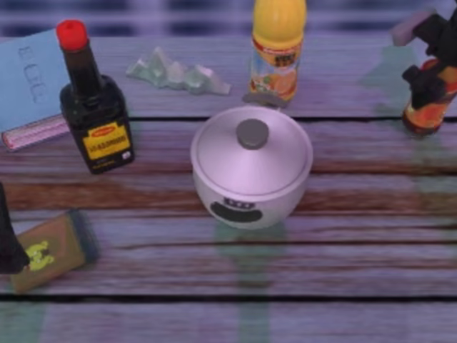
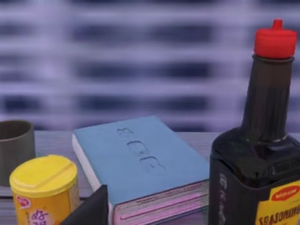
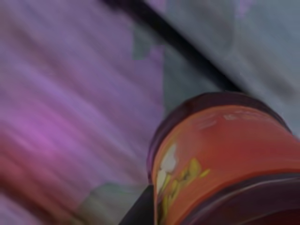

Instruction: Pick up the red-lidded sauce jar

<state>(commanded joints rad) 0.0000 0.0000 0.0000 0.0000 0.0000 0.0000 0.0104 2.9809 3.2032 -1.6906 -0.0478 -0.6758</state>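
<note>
2 arms shared a wooden tabletop (image 1: pixel 371 243), yet only 1 was at work. At the tabletop's centre stood the biggest thing, a white lidded pot (image 1: pixel 250 168), well apart from the task's object and no obstacle to it. Toward the far left corner lay a blue book (image 1: pixel 28 78), with a tall dark bottle (image 1: pixel 93 114) with a small red cap just beside it. At the middle of the far edge stood a yellow-orange juice bottle (image 1: pixel 278 46), and a crumpled pale wrapper (image 1: pixel 175 73) lay between the 2 bottles. Near the left edge sat a flat olive packet (image 1: pixel 50 250).

By the right edge, toward the far right corner, the red-lidded sauce jar (image 1: pixel 428 103) sat in the right tool (image 1: pixel 426 77), which reached over it from the far side. Its dark fingers (image 1: pixel 423 80) lay across the lid end, pinching the jar. The jar looked tilted, which I judged meant it was already carried rather than standing. The right wrist view, filled with the jar's orange label band, agreed with a close hold. Nothing stood near enough to block a lift; the juice bottle was the nearest neighbour and still well apart.

The left arm was parked at the left edge, beside the packet; whether the left tool (image 1: pixel 8 246) was spread or pressed together I cannot tell.
</note>
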